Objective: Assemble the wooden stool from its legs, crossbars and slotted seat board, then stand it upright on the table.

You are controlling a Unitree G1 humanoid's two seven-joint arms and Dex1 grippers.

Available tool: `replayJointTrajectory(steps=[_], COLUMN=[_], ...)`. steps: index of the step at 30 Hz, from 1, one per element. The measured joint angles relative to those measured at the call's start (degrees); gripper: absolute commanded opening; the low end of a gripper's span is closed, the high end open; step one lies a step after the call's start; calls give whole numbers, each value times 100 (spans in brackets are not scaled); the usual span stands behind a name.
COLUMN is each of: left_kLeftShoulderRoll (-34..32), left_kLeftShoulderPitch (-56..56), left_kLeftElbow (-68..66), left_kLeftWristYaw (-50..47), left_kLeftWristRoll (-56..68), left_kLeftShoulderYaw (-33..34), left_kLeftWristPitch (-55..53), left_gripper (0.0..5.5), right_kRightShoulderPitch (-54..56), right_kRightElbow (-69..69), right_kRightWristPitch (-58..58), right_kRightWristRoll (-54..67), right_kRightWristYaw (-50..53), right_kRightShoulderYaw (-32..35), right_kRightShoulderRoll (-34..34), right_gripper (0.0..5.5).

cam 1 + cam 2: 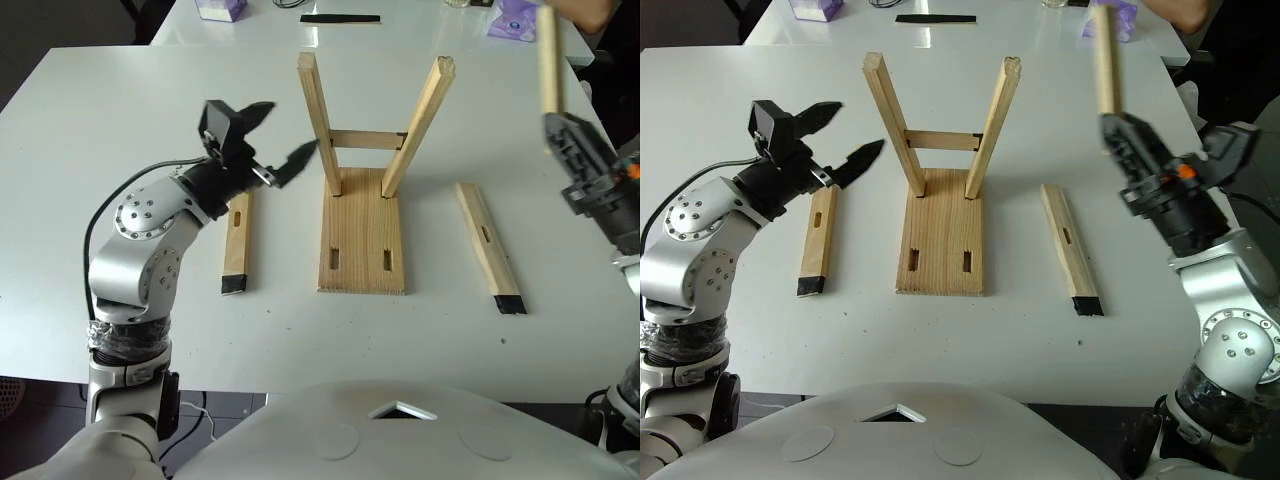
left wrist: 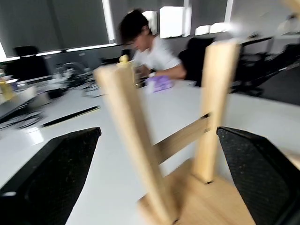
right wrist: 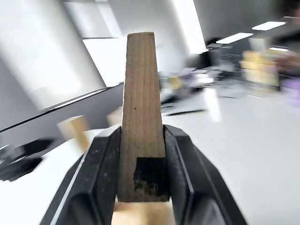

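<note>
Shows the seat board (image 1: 362, 240) flat at the centre of the table (image 1: 120, 150), slots up, likely so parts can drop in from above; has a pair of legs (image 1: 320, 120) planted at its 12 o'clock end, splayed and tied by a crossbar (image 1: 366, 140); shows two slots (image 1: 337, 258) open at the 6 o'clock end.

Holds a wooden piece (image 1: 1104, 60) upright in the right gripper (image 1: 1118, 130), out at 2 o'clock from the board, with jaws pinching its dark-tipped lower end; probably brings it over to pass to the left gripper.

Poises the left gripper (image 1: 290, 128) at 10 o'clock with jaws spread wide, just beside the left planted leg and apart from it; seemingly means to take the held piece from the right gripper.

Has one slotted piece (image 1: 237, 243) flat at 9 o'clock and another (image 1: 488, 245) at 3 o'clock, one within reach of each arm.

Cuts off the held piece's top at the head views' edge; cannot tell whether the planted legs sit fully home, nor whether the held piece is leg or crossbar.
</note>
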State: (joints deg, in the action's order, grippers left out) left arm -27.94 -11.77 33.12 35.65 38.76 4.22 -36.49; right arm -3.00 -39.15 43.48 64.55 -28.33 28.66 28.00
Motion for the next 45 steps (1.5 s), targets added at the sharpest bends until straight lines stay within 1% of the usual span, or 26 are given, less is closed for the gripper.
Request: replayJointTrajectory(steps=[1,3,6,7,10,13,19,23,25,28,30,38,40,45], left_kLeftShoulderRoll=[-78,-129,-162,-181,-201,-211,-301,-295,-286,-254,-207,-177,-185,-248], left_kLeftShoulderPitch=[-111,-282,-533,-662,-825,-884,-925,-924,-920,-916,-917,-882,-815,-718], left_kLeftElbow=[270,429,290,227,47,-51,-25,26,50,59,60,59,60,57], left_kLeftWristYaw=[141,223,208,208,109,-40,-46,41,61,60,54,59,96,319], left_kLeftWristRoll=[481,1062,2178,2528,2999,3258,3432,3589,3628,3723,3792,3710,3665,3583], left_kLeftShoulderYaw=[-30,-7,129,212,262,262,234,233,233,233,225,182,173,114], left_kLeftWristPitch=[-292,-625,-1102,-1213,-1368,-1444,-1433,-1379,-1322,-1256,-1215,-1089,-1041,-893], left_gripper=[536,538,538,538,538,538,452,382,358,305,281,161,138,138], right_kRightShoulderPitch=[34,102,373,561,814,961,1074,1093,1093,1115,1132,1161,1185,1201], right_kRightElbow=[-187,-273,-135,-32,81,215,478,568,577,591,598,644,672,663], right_kRightWristPitch=[15,16,4,-1,-24,-45,-75,-76,-75,-73,-63,-10,1,94], right_kRightWristRoll=[68,51,12,14,36,-18,-97,-71,17,92,179,374,458,553], right_kRightWristYaw=[-196,-516,-1161,-1382,-1701,-1904,-1970,-1969,-2025,-2072,-2104,-2140,-2130,-2138], right_kRightShoulderYaw=[-335,-746,-1280,-1400,-1535,-1691,-1826,-1902,-1945,-2015,-2109,-2198,-2177,-2168], right_kRightShoulderRoll=[67,195,482,603,770,894,895,868,852,822,807,795,806,862], right_gripper=[130,130,130,130,130,130,130,130,130,130,130,130,130,130])
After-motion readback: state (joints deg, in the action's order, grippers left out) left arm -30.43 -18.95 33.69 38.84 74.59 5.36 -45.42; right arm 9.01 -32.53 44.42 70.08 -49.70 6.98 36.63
